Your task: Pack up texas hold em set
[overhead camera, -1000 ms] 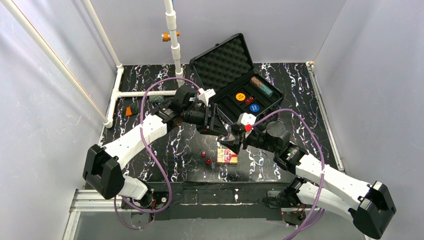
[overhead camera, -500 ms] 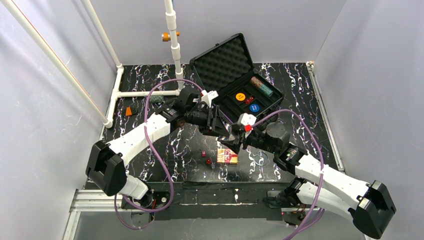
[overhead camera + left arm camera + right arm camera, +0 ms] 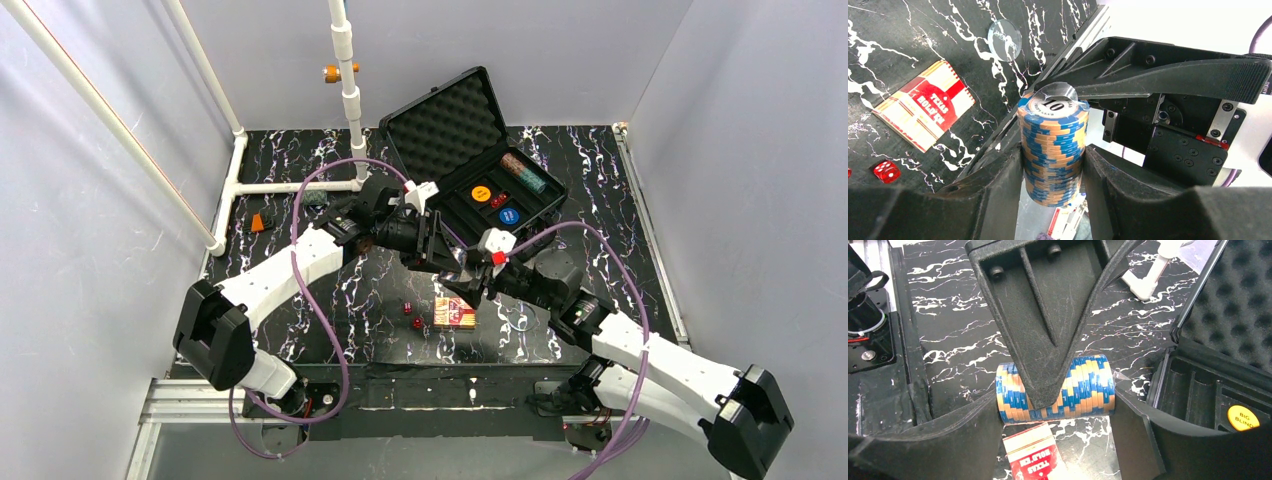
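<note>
A: Compared with a second ago, the left gripper [image 3: 1053,160] has narrowed. Its fingers now press on the curved sides of the chip stack [image 3: 1088,385].

B: And the right gripper?

A: Unmoved. It spans the stack end to end, one finger on each flat face. Both tools therefore hold the same blue-and-orange stack, which reads as a handover with neither side released yet.

B: Position of the stack?

A: It is held in the air over the middle of the table [image 3: 600,200], directly above the card box [image 3: 454,312] and on the near side of the open case [image 3: 455,130], which stands by the table's far edge.

B: Orientation?

A: The stack lies on its side, with its long axis roughly level with the table and running between the right gripper's fingers. One end appears to face the case and the other the near left corner. The left gripper crosses that axis at about a right angle. A grip on the curved sides should suit laying the stack into one of the case's troughs.
</note>
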